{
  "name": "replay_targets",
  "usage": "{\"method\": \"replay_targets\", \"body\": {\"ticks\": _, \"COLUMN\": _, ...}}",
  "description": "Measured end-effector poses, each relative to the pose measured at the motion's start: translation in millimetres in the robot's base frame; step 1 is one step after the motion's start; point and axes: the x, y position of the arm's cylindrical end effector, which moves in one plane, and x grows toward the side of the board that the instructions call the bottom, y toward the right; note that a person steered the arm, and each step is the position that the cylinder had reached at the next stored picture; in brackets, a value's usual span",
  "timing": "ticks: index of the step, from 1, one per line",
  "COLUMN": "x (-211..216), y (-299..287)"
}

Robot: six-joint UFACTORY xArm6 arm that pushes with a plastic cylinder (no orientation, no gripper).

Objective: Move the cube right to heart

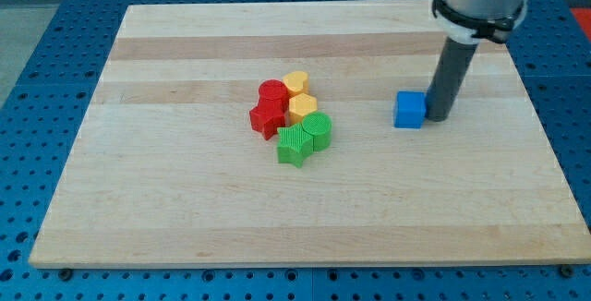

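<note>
wooden surface (185, 218) carries all blocks. camera view: blue cube (410, 110) sits right of centre, well apart from the yellow heart (295, 82) at the top of the central cluster. my tip (438, 116) stands just beside the cube's right side, seemingly touching. no claw is fitted, so none to report. judgement: push toward the heart largely outstanding.
</note>
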Motion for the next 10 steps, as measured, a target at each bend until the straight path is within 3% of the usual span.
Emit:
{"method": "replay_targets", "body": {"ticks": 5, "x": 32, "y": -10}}
{"method": "replay_targets", "body": {"ticks": 6, "x": 13, "y": -29}}
{"method": "replay_targets", "body": {"ticks": 9, "x": -117, "y": -115}}
{"method": "replay_targets", "body": {"ticks": 10, "x": -131, "y": -132}}
